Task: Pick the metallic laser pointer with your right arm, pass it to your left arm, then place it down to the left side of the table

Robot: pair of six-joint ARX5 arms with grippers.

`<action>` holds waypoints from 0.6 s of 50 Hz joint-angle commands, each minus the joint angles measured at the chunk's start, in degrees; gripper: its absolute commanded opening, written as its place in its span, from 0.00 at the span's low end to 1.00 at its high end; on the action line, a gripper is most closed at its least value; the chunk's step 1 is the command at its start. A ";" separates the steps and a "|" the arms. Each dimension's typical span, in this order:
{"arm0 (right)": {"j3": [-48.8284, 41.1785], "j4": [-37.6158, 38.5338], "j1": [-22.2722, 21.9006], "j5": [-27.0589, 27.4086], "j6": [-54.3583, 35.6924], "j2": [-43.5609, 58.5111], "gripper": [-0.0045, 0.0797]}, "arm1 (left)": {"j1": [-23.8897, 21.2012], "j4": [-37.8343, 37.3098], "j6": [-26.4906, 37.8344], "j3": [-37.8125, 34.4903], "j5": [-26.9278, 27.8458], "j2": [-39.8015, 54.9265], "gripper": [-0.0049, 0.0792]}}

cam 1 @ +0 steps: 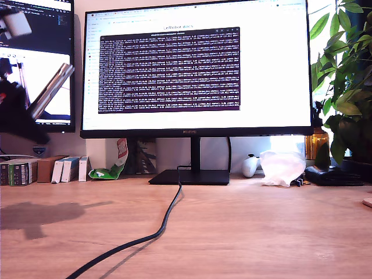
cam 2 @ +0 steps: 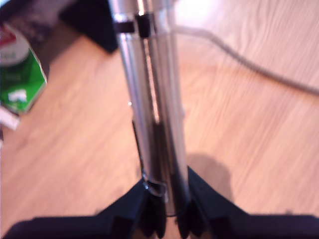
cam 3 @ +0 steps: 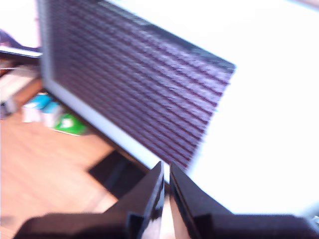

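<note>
Pointer (cam 2: 152,99) sticks straight out from my first gripper (cam 2: 167,209) — clamped on its end, upper left of the exterior view; my second gripper (cam 3: 166,191), jaws nearly together, holds nothing.

Low desk-level view facing monitor (cam 1: 195,67)

My first gripper (cam 2: 167,219) has matte black fingers tapering to blunt tips. My second gripper (cam 3: 166,174) shows two pointed black fingers on a broad black base.
</note>
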 commanded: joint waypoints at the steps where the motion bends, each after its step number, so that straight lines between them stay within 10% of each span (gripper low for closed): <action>1: -5.38 1.84 -0.46 0.66 -0.11 -2.67 0.04 | 0.04 -0.44 0.57 0.55 -1.22 0.59 0.03; 30: -35.95 10.25 -2.05 5.25 1.84 -33.99 0.04 | 0.11 -15.69 7.67 0.98 -11.76 4.04 0.03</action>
